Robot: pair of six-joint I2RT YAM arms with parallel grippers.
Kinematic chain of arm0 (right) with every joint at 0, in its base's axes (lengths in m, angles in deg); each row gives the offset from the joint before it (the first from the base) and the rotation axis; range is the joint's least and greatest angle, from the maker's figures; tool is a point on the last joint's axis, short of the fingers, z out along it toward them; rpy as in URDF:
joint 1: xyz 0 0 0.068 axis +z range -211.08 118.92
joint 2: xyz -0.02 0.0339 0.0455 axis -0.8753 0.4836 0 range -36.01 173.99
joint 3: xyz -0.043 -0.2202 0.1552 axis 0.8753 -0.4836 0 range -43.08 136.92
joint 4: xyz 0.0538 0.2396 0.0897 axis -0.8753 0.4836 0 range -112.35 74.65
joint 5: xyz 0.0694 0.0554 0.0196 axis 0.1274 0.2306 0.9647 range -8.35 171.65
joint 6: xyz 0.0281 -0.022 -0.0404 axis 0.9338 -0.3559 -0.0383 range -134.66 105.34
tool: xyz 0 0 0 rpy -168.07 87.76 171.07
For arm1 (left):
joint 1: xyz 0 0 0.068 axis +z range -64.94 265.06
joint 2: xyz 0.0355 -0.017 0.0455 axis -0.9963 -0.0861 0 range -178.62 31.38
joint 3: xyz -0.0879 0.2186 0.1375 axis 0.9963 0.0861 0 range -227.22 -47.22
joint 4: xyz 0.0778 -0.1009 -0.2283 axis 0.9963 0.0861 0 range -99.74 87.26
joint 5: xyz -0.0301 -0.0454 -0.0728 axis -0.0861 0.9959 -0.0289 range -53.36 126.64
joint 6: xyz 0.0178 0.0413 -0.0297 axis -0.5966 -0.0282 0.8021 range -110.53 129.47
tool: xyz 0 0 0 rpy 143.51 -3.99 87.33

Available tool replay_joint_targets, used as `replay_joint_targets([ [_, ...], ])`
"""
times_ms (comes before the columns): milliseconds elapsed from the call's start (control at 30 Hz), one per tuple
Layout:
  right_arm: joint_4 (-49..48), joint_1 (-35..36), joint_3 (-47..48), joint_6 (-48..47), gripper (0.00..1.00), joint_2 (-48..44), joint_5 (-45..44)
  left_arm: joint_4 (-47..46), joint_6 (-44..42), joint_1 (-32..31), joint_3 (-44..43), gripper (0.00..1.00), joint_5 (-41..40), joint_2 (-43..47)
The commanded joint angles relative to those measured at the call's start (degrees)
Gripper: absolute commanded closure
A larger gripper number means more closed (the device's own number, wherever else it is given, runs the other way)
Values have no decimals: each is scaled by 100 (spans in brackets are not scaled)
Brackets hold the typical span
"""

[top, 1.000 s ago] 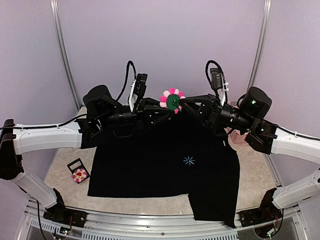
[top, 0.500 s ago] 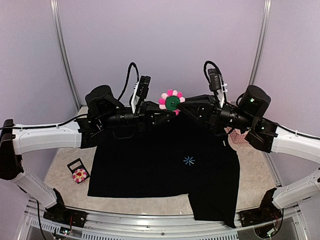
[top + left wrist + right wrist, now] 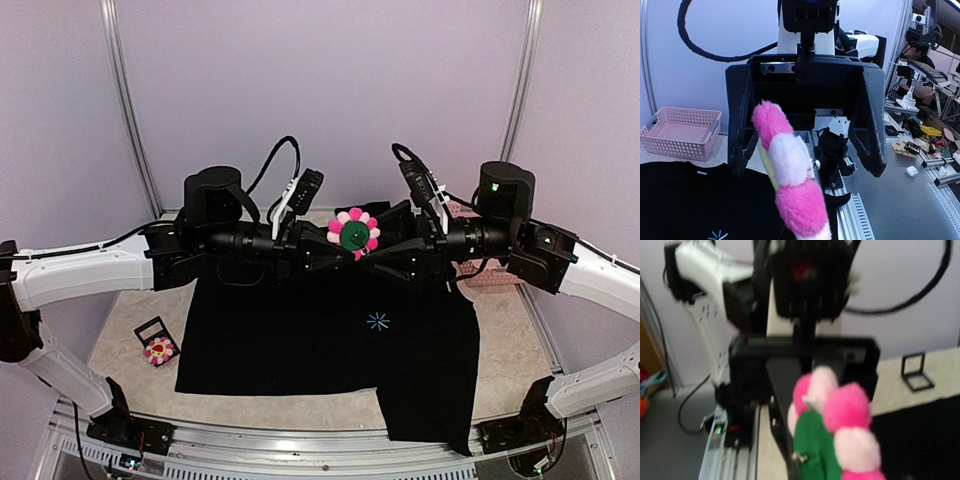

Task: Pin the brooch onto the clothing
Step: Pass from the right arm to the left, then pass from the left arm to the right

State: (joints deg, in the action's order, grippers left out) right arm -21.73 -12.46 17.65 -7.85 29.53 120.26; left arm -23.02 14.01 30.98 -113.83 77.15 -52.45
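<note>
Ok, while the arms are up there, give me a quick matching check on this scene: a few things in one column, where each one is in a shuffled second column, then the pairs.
Things:
1. brooch
2. T-shirt
3. second flower brooch
4. pink basket

Places:
A. spread out on the table
B. at the table's far right side
C. up in the air over the T-shirt's far edge
D. on the table, left of the T-shirt

Pairs: 1-C, 2-A, 3-D, 4-B
</note>
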Motion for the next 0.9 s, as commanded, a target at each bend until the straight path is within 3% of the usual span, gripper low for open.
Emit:
replay_joint_targets([
  [0,762,18,150,-502,19,-162,204,968,-276,-54,-369,100,337,32],
  [267,921,-28,147,-830,34,-248,231,1848,-730,-80,-647,100,333,55],
  [533,740,-124,244,-734,38,-29,371,2068,-752,-120,-747,100,367,4],
  [600,757,-125,245,-725,35,20,427,2038,-674,-118,-748,100,374,-16],
  [733,935,-128,147,-812,21,10,386,2028,-494,-85,-805,100,429,-49],
  [867,839,-131,-64,-909,19,-61,194,2059,-486,-80,-867,100,574,-113],
])
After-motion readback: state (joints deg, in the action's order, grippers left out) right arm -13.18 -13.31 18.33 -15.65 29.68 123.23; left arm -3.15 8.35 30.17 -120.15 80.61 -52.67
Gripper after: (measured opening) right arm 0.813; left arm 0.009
